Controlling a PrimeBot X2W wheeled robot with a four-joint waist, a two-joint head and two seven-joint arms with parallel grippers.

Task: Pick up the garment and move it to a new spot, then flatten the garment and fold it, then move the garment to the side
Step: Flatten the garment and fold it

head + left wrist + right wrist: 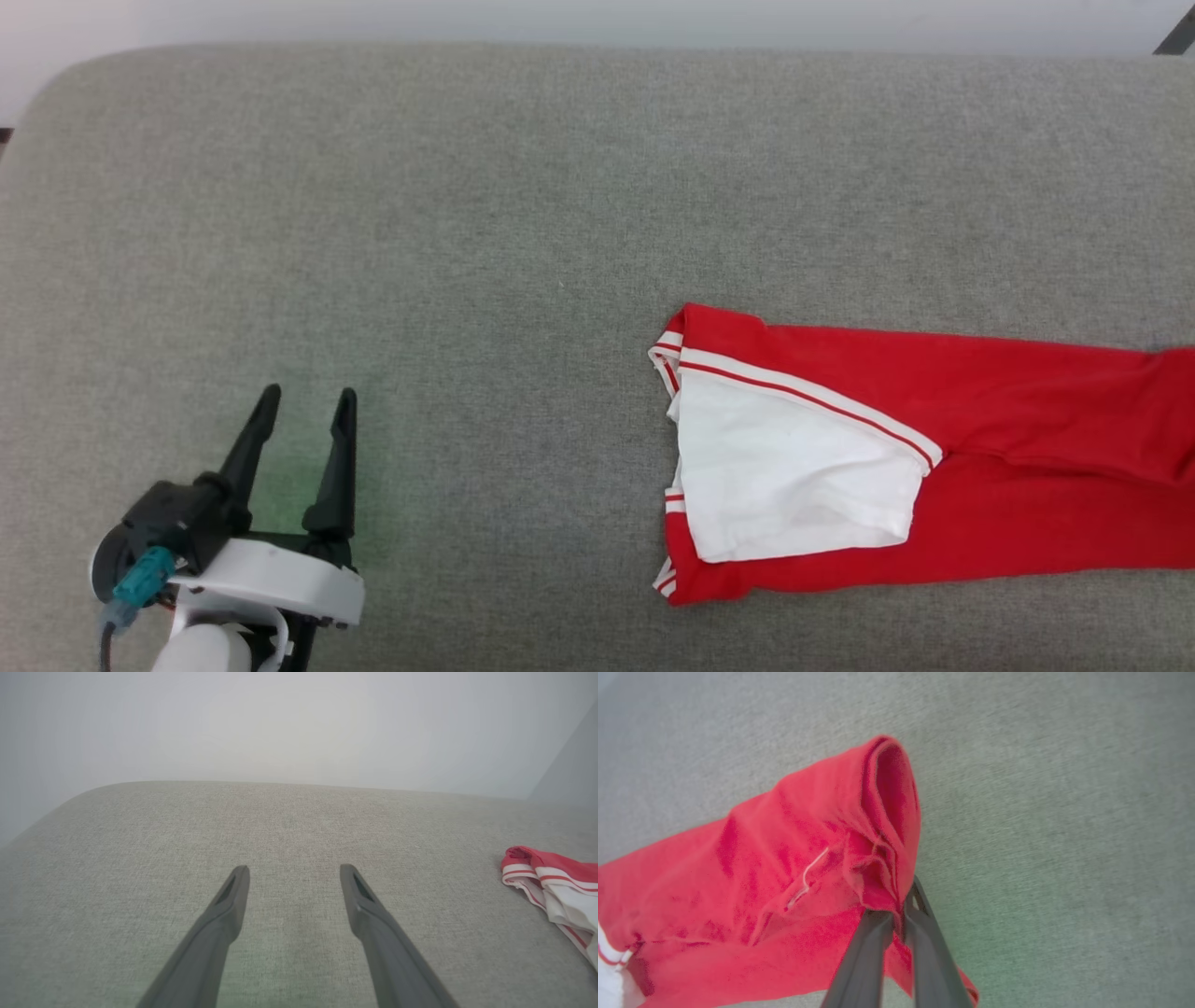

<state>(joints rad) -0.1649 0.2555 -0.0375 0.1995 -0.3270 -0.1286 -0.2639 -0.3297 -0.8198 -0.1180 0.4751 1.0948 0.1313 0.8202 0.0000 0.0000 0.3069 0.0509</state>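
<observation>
The garment (980,448), red with a white sleeve and striped trim, lies stretched out on the right of the grey surface and runs off the head view's right edge. Its sleeve end (556,882) shows at the right of the left wrist view. My right gripper (896,910) is shut on a bunched red edge of the garment (822,868), which is pulled up from the surface there. My left gripper (303,401) stands open at the lower left, well clear of the cloth, with nothing between its fingers (229,900).
A grey fabric-covered surface (523,205) with rounded corners bears everything. A pale wall (299,723) rises behind its far edge. A dark strip (1178,33) shows at the head view's top right corner.
</observation>
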